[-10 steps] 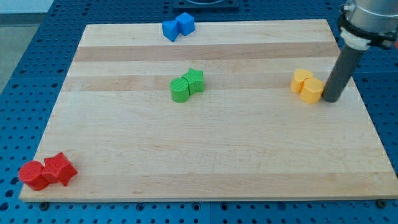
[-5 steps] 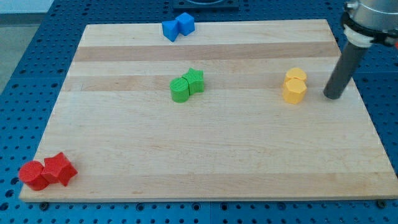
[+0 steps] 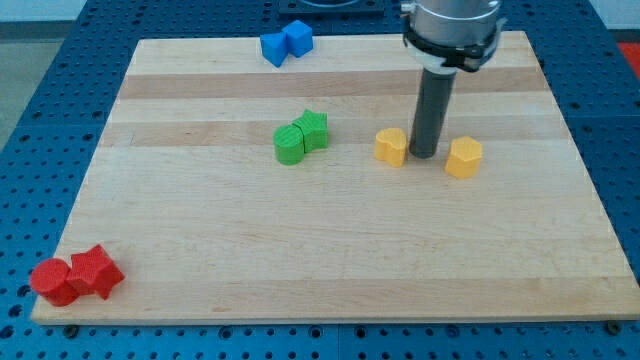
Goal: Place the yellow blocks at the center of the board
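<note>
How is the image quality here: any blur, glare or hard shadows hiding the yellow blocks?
Camera view: sharp, evenly lit, no glare on the board; shadows soft. My tip stands between the two yellow blocks, both crisp; the rod's top is cropped.

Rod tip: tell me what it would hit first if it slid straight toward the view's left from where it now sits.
My tip would first meet the small yellow block right beside it; the green blocks lie farther along, though exact alignment is uncertain.
</note>
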Available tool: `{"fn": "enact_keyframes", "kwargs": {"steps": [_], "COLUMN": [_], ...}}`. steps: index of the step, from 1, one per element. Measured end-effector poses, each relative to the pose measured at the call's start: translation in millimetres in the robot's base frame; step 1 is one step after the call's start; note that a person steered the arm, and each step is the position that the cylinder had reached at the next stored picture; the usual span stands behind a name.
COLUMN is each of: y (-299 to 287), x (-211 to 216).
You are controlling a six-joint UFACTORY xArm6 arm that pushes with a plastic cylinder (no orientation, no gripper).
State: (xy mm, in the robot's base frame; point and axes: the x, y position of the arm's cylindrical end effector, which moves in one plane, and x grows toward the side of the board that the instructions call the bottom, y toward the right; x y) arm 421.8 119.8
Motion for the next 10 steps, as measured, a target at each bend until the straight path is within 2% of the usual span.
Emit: {"fn": "enact_keyframes", "kwargs": {"steps": [2, 3, 5, 6, 7, 8, 10], "y": [0, -34, 10, -18, -73, -98, -7], "x": [28, 28, 14, 11, 11, 11, 13]}}
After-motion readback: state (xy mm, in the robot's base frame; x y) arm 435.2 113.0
